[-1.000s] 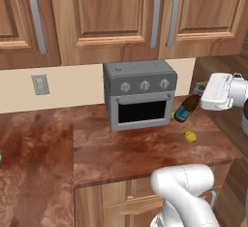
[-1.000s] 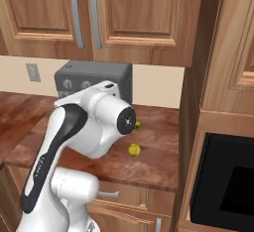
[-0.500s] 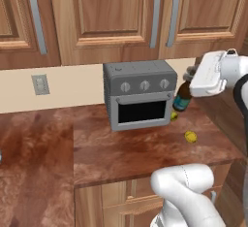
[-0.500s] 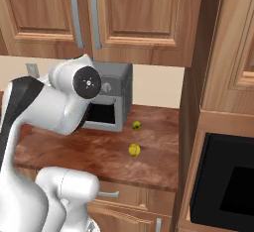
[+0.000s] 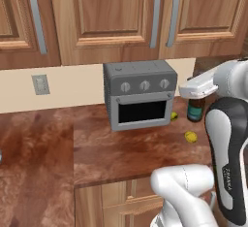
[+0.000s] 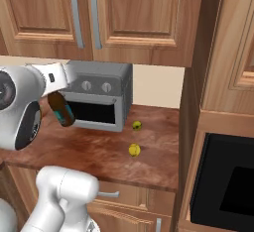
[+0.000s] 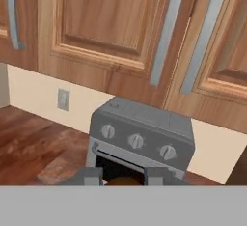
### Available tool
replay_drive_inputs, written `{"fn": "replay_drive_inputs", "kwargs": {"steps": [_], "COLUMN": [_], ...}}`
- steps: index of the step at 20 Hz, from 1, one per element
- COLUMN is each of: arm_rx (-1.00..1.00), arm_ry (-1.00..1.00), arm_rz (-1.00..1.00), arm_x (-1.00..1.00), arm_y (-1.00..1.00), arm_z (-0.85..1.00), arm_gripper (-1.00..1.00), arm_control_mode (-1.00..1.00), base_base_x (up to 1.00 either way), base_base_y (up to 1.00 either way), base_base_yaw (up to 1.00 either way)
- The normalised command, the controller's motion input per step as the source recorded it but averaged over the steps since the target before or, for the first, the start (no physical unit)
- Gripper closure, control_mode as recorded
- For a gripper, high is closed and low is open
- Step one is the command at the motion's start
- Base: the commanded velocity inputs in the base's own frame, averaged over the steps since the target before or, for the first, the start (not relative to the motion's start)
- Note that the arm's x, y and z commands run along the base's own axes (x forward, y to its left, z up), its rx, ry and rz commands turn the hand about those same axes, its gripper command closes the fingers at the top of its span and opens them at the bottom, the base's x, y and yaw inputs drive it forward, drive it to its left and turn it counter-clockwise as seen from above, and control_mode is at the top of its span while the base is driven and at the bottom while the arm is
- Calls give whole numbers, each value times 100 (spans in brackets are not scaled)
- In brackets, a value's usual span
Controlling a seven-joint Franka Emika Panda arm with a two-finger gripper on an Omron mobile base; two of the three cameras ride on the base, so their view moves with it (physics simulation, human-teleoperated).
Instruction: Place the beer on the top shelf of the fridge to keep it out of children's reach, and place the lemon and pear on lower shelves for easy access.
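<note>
Beer, the slim dark brown glass bottle (image 6: 61, 109), is hanging tilted in closed jaws, seemingly firm; swinging could be risking slippage.

Legible text: none. Beer (image 5: 195, 110) label at right of frame: teal-blue, blank. Lettering on the robot arm: too small to read.

Brown counter (image 5: 121, 153) with toaster oven (image 5: 140, 95), lemon (image 5: 191, 137), pear (image 5: 173, 116)

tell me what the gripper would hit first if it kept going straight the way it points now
Probably the toaster oven: the gripper, shut on the beer, faces its front in the hand view. Depth is unclear.
</note>
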Motion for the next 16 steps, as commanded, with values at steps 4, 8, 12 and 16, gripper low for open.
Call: {"fn": "replay_drive_inputs", "kwargs": {"steps": [4, 8, 12, 16], "arm_rx": [13, 9, 0, 0], "arm_ry": [10, 5, 0, 0], "arm_rz": [-36, -16, -5, -1], "arm_x": [-13, -3, -8, -11], "arm_y": [-8, -5, -6, -16], "arm_z": [14, 30, 5, 0], "arm_gripper": [100, 100, 100, 100], "arm_control_mode": [-100, -100, -100, -100], "base_base_x": [0, 0, 0, 0], "base_base_y": [0, 0, 0, 0], "base_base_yaw": [0, 0, 0, 0]}}
